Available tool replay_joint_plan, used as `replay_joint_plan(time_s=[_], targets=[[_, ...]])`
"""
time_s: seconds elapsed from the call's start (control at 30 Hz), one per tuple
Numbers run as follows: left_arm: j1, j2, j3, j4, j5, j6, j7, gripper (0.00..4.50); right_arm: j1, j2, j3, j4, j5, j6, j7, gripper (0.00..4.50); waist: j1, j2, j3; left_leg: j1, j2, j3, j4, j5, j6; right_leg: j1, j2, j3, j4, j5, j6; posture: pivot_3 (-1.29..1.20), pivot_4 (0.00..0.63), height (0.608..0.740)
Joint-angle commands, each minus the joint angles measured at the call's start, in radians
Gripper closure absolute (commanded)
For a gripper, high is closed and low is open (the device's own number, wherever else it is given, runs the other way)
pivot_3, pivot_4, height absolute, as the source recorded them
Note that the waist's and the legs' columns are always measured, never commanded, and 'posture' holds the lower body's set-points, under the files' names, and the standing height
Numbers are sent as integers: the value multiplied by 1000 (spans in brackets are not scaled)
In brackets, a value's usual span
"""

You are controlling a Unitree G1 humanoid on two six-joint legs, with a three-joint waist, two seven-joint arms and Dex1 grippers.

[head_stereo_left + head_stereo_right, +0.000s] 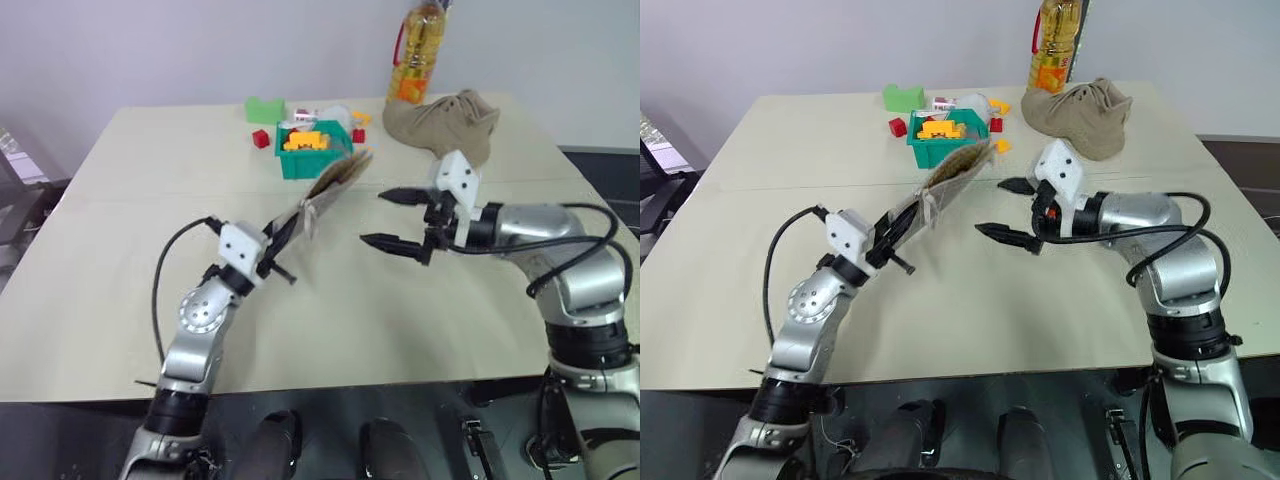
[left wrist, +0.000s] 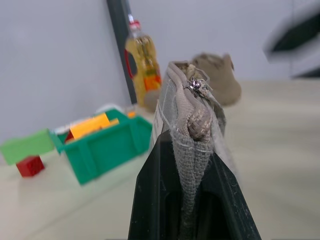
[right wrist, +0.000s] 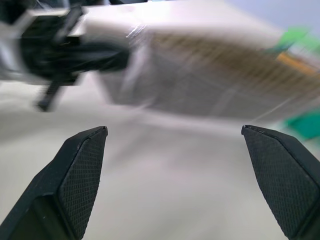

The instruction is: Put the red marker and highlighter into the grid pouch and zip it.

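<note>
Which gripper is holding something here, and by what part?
The left gripper is shut on one end of the grid pouch, holding it lifted off the table. The right gripper is open and holds nothing.

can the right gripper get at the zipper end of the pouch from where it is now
Probably yes. The left gripper holds the grid pouch up off the table, and the open right gripper sits beside it with only bare air between. The zipper pull is at the held end, just past the left gripper's fingertips.
</note>
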Motion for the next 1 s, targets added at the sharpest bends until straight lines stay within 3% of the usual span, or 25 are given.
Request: replay_joint_plan(time_s=[0.03, 0.2, 0.37, 0.47, 0.67, 0.7, 1.0], targets=[[-39, -33, -18, 17, 16, -34, 27, 4500, -6, 79, 17, -5, -14, 1, -129, 33, -4, 0, 0, 0, 0, 1, 0, 0, 0, -1, 0, 0, 0, 0, 0, 0, 150, 740], [-61, -64, -36, 36, 31, -38, 38, 4500, -43, 212, 32, 80, -69, -68, -287, 33, -4, 0, 0, 0, 0, 1, 0, 0, 0, -1, 1, 0, 1, 0, 0, 0, 150, 740], [-54, -64, -52, 24, 40, -36, 34, 4500, -75, 265, 47, 118, -65, -89, -317, 33, 0, 0, 0, 0, 0, 0, 0, 0, 0, -1, 1, 1, 1, 0, 0, 0, 150, 740], [-43, -59, -52, 14, 47, -37, 38, 4500, -86, 281, 32, 131, -41, -85, -319, 896, -2, 0, 0, 0, 0, 1, 0, 0, 0, -1, 1, 1, 1, 0, 0, 0, 150, 740], [-22, -43, -45, 8, 61, -44, 43, 4500, -78, 252, 35, 119, -24, -81, -299, 4104, -3, 0, 0, 0, 0, 0, 0, 0, 0, -2, 1, 1, 1, 0, 0, 0, 150, 740], [-20, -39, -43, 10, 63, -46, 42, 4500, -78, 244, 29, 123, -26, -83, -303, 4468, -3, 0, 0, 0, 0, 0, 0, 0, 0, -1, 1, 1, 1, 0, 0, 0, 150, 740], [41, 42, -28, -16, 54, -48, -4, 4500, -109, 153, -101, 269, -86, -159, -424, 4468, -2, 0, 0, 0, 0, 1, 0, 0, 0, -1, 1, 1, 1, 0, 0, 0, 150, 740]])
